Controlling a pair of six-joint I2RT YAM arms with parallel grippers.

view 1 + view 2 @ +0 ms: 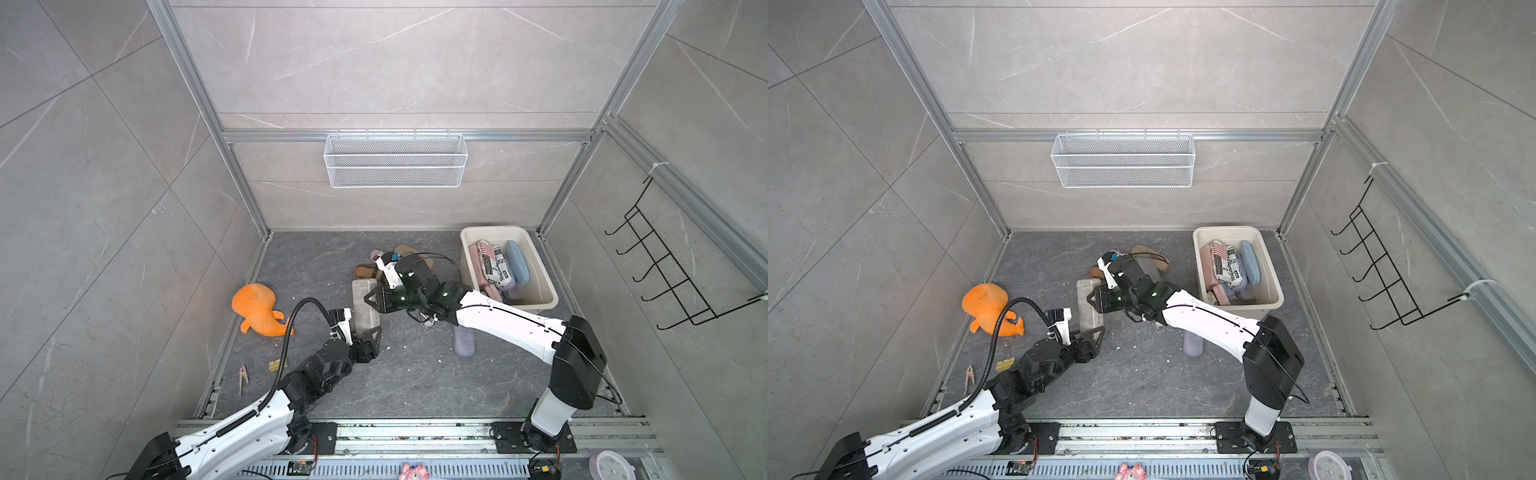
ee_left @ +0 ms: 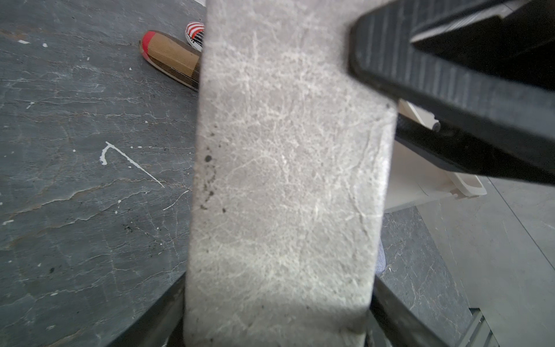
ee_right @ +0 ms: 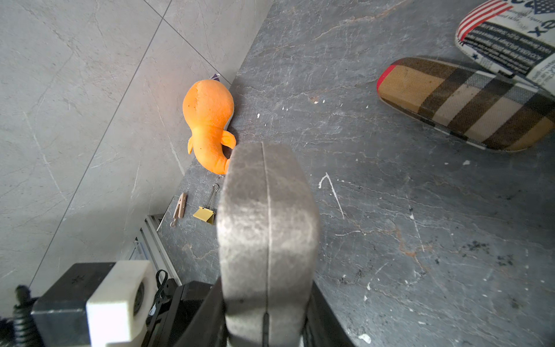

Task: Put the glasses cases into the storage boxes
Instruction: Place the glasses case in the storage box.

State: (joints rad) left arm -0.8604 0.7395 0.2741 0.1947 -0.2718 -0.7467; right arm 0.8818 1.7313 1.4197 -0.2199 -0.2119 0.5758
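Floor: dark grey veined slate tabletop (image 1: 415, 374), walled in by pale tile panels.
Basket: white wire mesh basket (image 1: 395, 160) hung on the back wall.
Tub: cream-white rectangular plastic storage box (image 1: 532, 307) in the far right corner. It holds a black-and-white newspaper-print case (image 1: 494, 262), a blue case (image 1: 517, 262) and a pink case (image 1: 478, 266) (more lie underneath, hard to sort out).
Plush: orange soft toy (image 1: 259, 309) by the left wall.
Grey case: oblong scuffed grey glasses case (image 1: 365, 307), out of the tub at mid-table, spanning from one claw to the other.
Left gripper (image 1: 365, 332): its fingers flank the near end of the grey case (image 2: 285, 180) across its width. They stand wide, but whether they press it I cannot tell.
Right gripper (image 1: 370, 300): closed across the thickness of the grey case (image 3: 267, 225), one black finger against each side, at the far end.
Loose cases: brown plaid case (image 3: 465, 105) and a second newspaper-print case (image 3: 510, 39) touching it, and a tan case (image 1: 409, 250) behind the right arm. A lilac case (image 1: 464, 343) lies partly under that arm.
Small bits: yellow binder clip (image 3: 205, 214) and wooden clothes peg (image 3: 181, 207) side by side near the plush.
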